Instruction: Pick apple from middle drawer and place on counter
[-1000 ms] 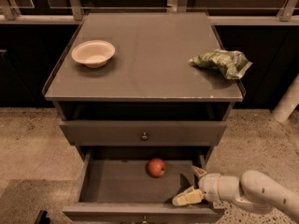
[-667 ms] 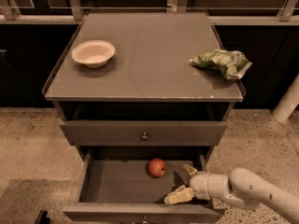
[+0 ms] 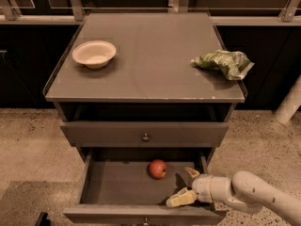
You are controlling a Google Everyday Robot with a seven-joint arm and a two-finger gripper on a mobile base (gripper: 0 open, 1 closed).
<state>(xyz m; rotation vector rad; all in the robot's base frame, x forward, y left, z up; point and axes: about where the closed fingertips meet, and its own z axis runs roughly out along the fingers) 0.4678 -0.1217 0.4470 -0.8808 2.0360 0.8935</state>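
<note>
- The apple (image 3: 158, 168) sits on the floor of the open middle drawer (image 3: 117, 188), roughly centre and toward the back, not touching any wall as far as I can see.
- The claw (image 3: 179, 186) is down inside that same drawer, at the front right corner. The white arm (image 3: 254, 194) reaches in from the right side.
- The claw's fingers are spread wide with nothing between them. One tip points up toward the back of the drawer and the other lies low near the front wall.
- The key bit is that the apple is to the left of the claw and a little further back. It's near the upper finger but there's a visible gap, so no contact yet.
- The apple is round, so there's no long axis to line up with. My guess is the claw needs to slide left and back until the fingers sit on either side of it.
- There's only one arm here, so no choice about who grabs it.
- Up top, the table (image 3: 150, 79) carries a white bowl (image 3: 94, 53) back left and a green snack bag (image 3: 223, 62) on the right. There's bare space between them, which looks like a fair drop spot.
- The upper drawer (image 3: 188, 134) is shut, showing just its round knob (image 3: 146, 137).
- I'd say the pick is only at the approach stage.
</note>
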